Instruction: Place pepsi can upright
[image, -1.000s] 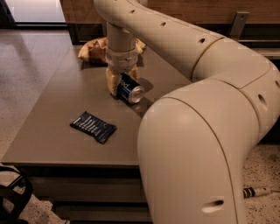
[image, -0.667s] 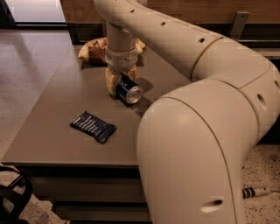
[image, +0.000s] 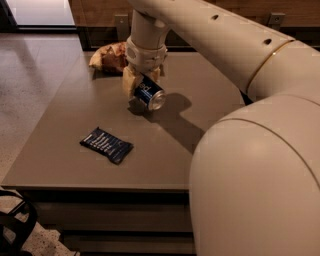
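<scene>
Camera view: my gripper (image: 143, 83) is clamped on the small dark-blue aluminium pepsi can (image: 149, 93), one cream finger on either side of it and half the white lettering covered. The pepsi can is tilted, silver end facing me; I can't tell if it touches the grey tabletop (image: 60, 155). My cream arm (image: 260, 175) blocks the lower right of the view. A crumpled brown-and-yellow chip bag (image: 107, 57) sits behind-left of the can, partly hidden. A flat dark-blue snack wrapper (image: 106, 145) lies front-left, well apart.

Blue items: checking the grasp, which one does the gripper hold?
The pepsi can, tilted in the gripper beside the chip bag; the flat wrapper lies apart, untouched.
</scene>
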